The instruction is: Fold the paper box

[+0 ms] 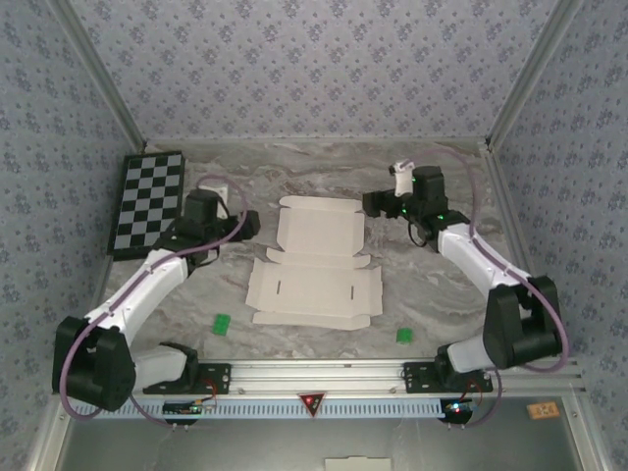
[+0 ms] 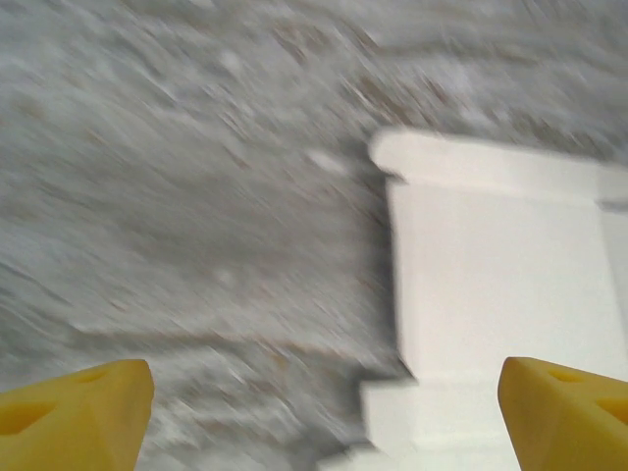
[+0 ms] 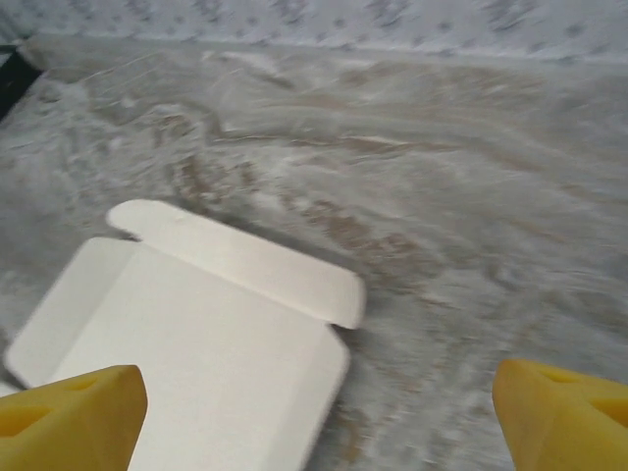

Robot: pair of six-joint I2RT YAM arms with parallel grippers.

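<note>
The paper box [image 1: 316, 260] lies unfolded and flat in the middle of the table, cream-white side up, with flaps and slots showing. My left gripper [image 1: 245, 224] hovers just left of its far panel, open and empty; the left wrist view is blurred and shows the box's edge [image 2: 505, 294] between the yellow fingertips [image 2: 74, 412]. My right gripper [image 1: 374, 203] hangs just right of the far panel's corner, open and empty. In the right wrist view the far panel and its end flap [image 3: 245, 260] sit left of centre, ahead of the yellow fingertips [image 3: 69, 417].
A black-and-white checkerboard [image 1: 147, 201] leans at the back left. Two small green tabs lie near the front, one left [image 1: 222, 323] and one right [image 1: 403, 336]. Patterned walls close in the marbled table [image 1: 432, 285] on three sides.
</note>
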